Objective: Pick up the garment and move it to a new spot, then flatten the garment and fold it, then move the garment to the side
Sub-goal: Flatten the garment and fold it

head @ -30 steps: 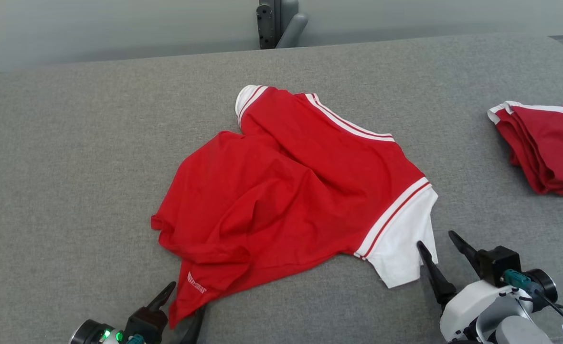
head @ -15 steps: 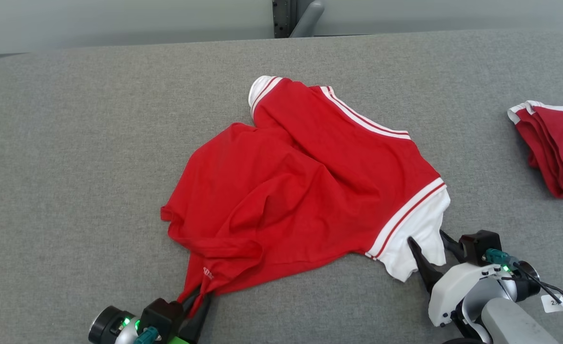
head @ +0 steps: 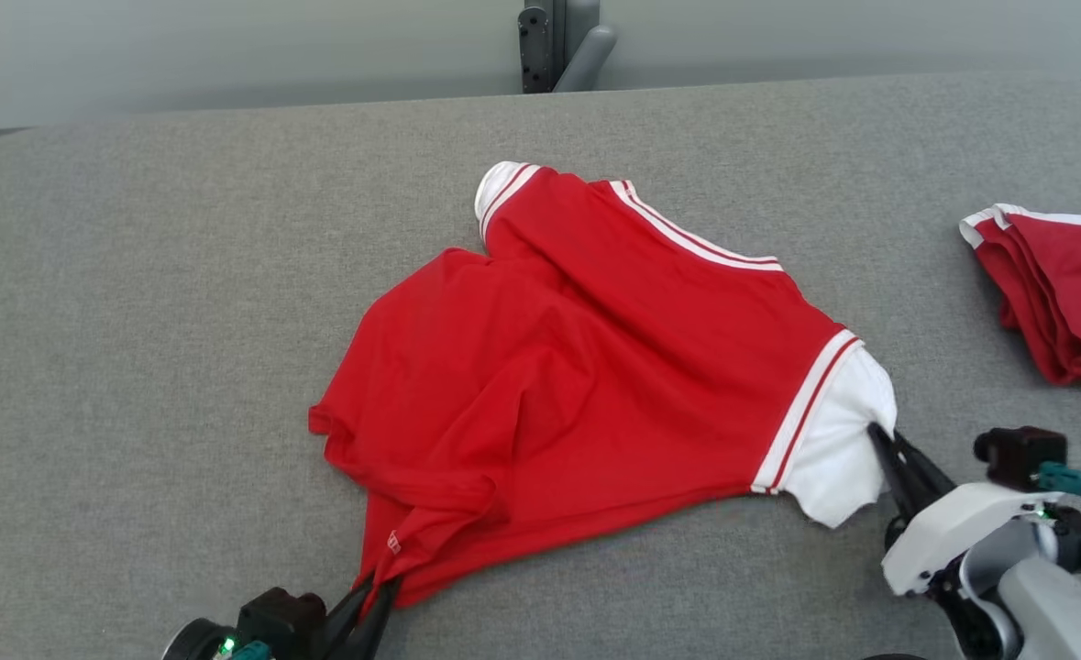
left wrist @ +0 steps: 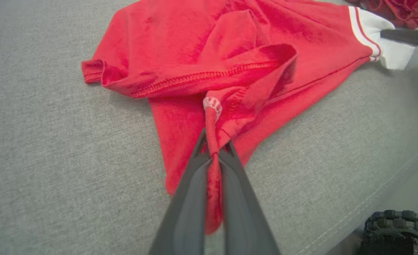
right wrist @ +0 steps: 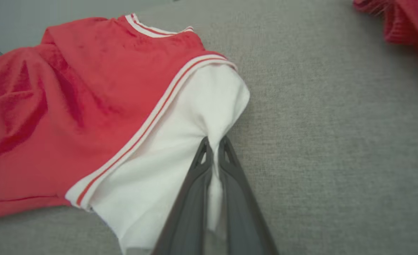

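Garment [head: 577,367], a red shirt with white sleeves, is lying crumpled in the middle of the grey table [head: 137,275] in the head view. At the table's near edge, the left gripper [head: 370,596] is pinching the red hem corner with its jaws closed on the cloth. Toward the table's near right, the right gripper [head: 884,449] is clamping the white sleeve [head: 838,458]. A folded red pile [head: 1063,293] is sitting at the table's right edge, apart from the garment.

In the left wrist view, the left gripper [left wrist: 214,148] is squeezing a bunched strip of red hem, which is running down between its two fingers. The rest of the cloth is spreading over the table beyond.

In the right wrist view, the right gripper [right wrist: 214,145] is gripping a gathered fold of the white sleeve, with its jaws pressed together on the fabric. The red body is resting on the table to that view's left.
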### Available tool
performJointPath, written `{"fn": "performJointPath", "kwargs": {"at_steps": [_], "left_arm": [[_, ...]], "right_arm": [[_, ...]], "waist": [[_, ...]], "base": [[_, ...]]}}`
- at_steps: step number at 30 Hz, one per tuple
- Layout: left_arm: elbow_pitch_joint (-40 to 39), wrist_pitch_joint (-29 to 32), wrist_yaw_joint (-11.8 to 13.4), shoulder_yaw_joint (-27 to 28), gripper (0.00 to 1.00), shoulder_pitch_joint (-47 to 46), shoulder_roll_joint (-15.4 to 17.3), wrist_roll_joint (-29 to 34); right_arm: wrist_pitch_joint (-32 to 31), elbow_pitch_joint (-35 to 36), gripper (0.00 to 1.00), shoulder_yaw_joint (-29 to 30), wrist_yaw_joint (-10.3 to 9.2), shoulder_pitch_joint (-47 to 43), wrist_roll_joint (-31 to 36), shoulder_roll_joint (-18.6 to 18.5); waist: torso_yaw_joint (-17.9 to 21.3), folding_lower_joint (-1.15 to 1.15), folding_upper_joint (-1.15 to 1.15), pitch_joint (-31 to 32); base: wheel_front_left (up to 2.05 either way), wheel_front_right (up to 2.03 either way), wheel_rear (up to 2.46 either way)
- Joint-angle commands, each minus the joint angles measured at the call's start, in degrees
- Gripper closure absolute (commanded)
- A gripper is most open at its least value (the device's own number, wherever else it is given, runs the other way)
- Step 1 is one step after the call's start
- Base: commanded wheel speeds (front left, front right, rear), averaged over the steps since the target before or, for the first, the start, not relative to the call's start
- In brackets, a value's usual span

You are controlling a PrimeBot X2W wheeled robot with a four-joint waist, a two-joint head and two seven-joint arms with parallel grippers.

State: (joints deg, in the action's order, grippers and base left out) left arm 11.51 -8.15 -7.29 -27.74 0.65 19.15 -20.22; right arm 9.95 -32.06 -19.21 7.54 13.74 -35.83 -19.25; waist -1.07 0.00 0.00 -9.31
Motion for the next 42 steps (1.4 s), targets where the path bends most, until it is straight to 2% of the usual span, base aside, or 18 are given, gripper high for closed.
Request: {"fn": "performJointPath", "kwargs": {"at_steps": [1, 3, 7, 13, 20, 26, 29, 33, 35, 39, 42], "left_arm": [[-1.0, 0.6, -0.1, 1.0, 1.0, 1.6, 0.2, -2.4], [-2.6, 1.4, -0.1, 1.5, 1.0, 2.9, 0.1, -5.5], [-8.5, 5.2, -0.2, 1.5, 1.0, 5.7, -0.8, -16.2], [-21.0, 11.8, -0.2, 1.0, 1.0, 8.8, 0.5, -32.1], [-35.4, 17.6, 0.1, 1.6, 1.0, 11.4, 0.8, -46.9], [-44.4, 19.9, 3.6, 3.2, 1.0, 10.0, -1.0, -54.2], [-46.5, 20.4, 5.1, 3.7, 1.0, 8.6, -1.9, -56.1], [-48.7, 22.0, 8.6, 5.2, 1.0, 4.9, -3.0, -58.8], [-48.9, 23.2, 10.4, 6.5, 1.0, 1.0, -2.6, -58.7], [-45.6, 27.4, 13.8, 8.3, 1.0, -12.4, -1.4, -56.9], [-38.3, 30.1, 16.0, 9.2, 1.0, -26.4, -1.9, -55.0]], "right_arm": [[0.5, 2.3, 1.0, 1.5, -0.1, -0.6, -2.3, -1.3], [0.5, 6.0, 1.0, 3.8, -0.11, -1.7, -5.8, -3.0], [-1.8, 15.4, 1.0, 8.4, -0.12, -4.1, -11.8, -6.2], [-6.4, 28.2, 1.0, 16.9, -0.11, -9.0, -15.8, -9.8], [-14.7, 42.8, 1.0, 27.2, -0.09, -11.8, -17.5, -10.8], [-23.9, 52.8, 1.0, 34.5, -0.08, -7.5, -17.9, -9.2], [-27.0, 54.4, 1.0, 35.9, -0.08, -5.0, -17.3, -8.7], [-32.3, 55.5, 1.0, 37.2, -0.06, 1.2, -16.0, -7.9], [-34.7, 54.6, 1.0, 37.3, -0.06, 4.9, -15.8, -7.3], [-38.9, 50.4, 1.0, 37.0, -0.06, 14.5, -14.7, -6.8], [-41.0, 45.6, 1.0, 34.6, -0.06, 23.9, -11.8, -6.5]], "waist": [[0.6, 0.0, 0.0, 1.0], [0.9, 0.0, 0.0, 1.8], [1.5, 0.0, 0.0, 3.5], [2.4, 0.0, 0.0, 6.2], [3.4, 0.0, 0.0, 8.8], [3.8, 0.0, 0.0, 9.1], [3.8, 0.0, 0.0, 8.8], [3.4, 0.0, 0.0, 6.7], [3.0, 0.0, 0.0, 4.7], [1.3, 0.0, 0.0, -1.4], [0.1, 0.0, 0.0, -7.2]], "base": [[0.0, 0.0, 0.0], [0.0, 0.0, 0.0], [0.0, 0.0, 0.0], [0.0, 0.0, 0.0], [0.0, 0.0, 0.0], [0.0, 0.0, 0.0], [0.0, 0.0, 0.0], [0.0, 0.0, 0.0], [0.0, 0.0, 0.0], [0.0, 0.0, 0.0], [0.0, 0.0, 0.0]]}}
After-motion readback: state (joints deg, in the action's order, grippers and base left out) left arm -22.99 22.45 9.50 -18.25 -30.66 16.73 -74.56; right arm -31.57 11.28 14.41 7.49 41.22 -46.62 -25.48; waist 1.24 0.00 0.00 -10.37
